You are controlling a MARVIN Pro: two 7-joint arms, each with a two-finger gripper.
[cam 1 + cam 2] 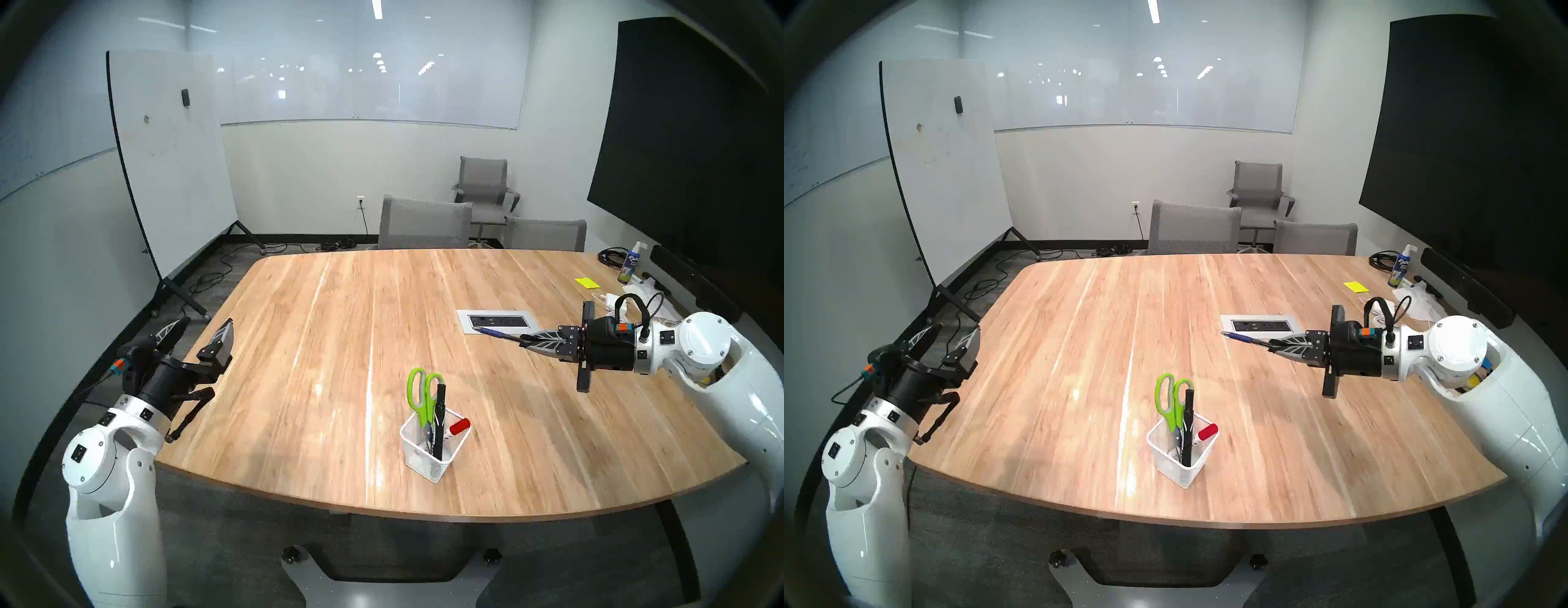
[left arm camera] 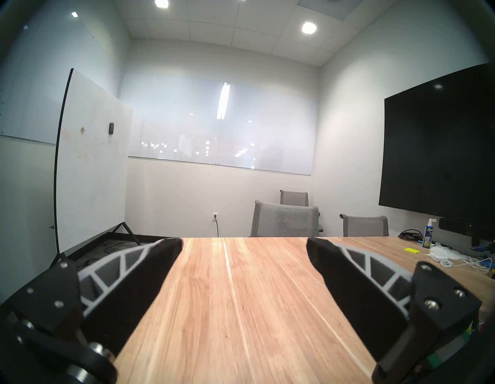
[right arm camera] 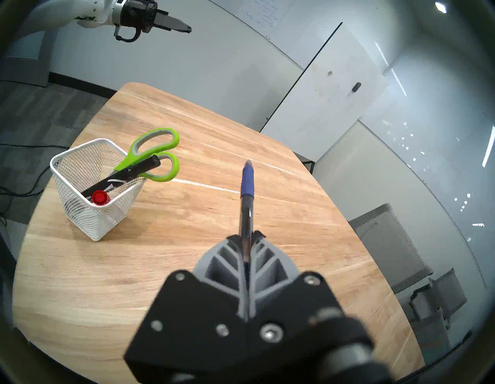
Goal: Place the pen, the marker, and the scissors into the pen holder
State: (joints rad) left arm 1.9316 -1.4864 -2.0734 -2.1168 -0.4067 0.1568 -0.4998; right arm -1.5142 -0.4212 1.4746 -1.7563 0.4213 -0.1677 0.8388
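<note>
Close to the near edge of the wooden surface, about midway along it, stands the pen holder. The scissors sit in it blades down, green loops above the rim, beside a black marker and a red-capped marker leaning at the rim.

Farther back, off the left edge, the left gripper hangs with its jaws spread wide and holding nothing.

Over the right side of the surface, above the wood, the right gripper has its jaws closed on the pen, whose blue end sticks out past the fingertips, well apart from the holder. A power outlet panel is set in the surface behind it.
</note>
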